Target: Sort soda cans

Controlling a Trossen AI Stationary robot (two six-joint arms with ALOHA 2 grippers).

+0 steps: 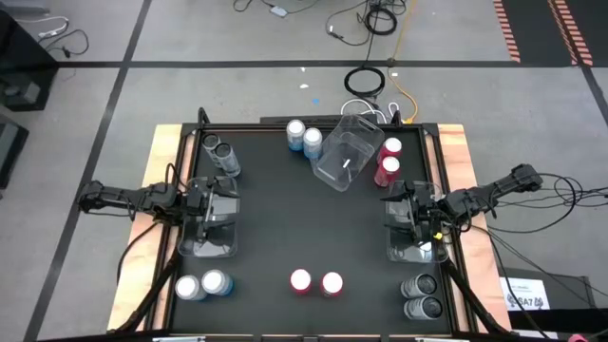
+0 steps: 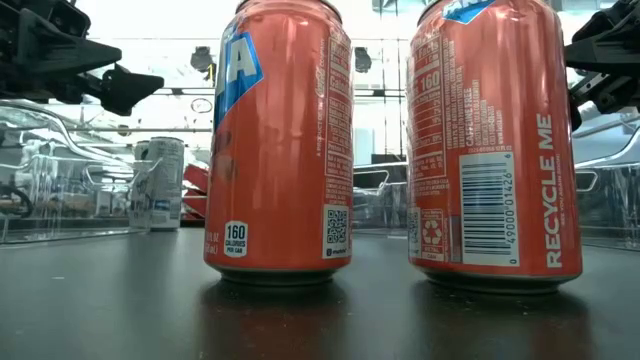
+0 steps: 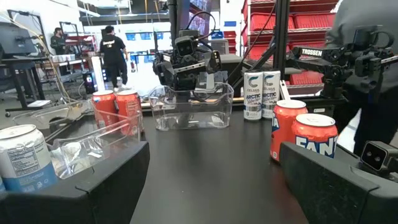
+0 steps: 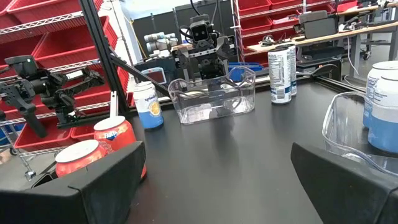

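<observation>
Soda cans stand upright in pairs on the black table: red ones at near centre (image 1: 315, 282) and far right (image 1: 389, 159), light blue ones at near left (image 1: 200, 285) and far centre (image 1: 304, 134), silvery-grey ones at far left (image 1: 218, 153) and near right (image 1: 421, 295). My left gripper (image 1: 215, 211) stands open over a clear bin (image 1: 207, 237) at the left. At the right, my right gripper (image 1: 414, 213) is open over another clear bin (image 1: 414, 249). In the wrist views nothing lies between the left gripper's (image 3: 205, 186) or the right gripper's (image 4: 211, 186) fingers.
A third clear bin (image 1: 344, 157) stands turned at an angle at far centre, between the blue cans and the far red cans. The middle of the table (image 1: 304, 218) is bare black surface. Cables and shelving lie beyond the table's far edge.
</observation>
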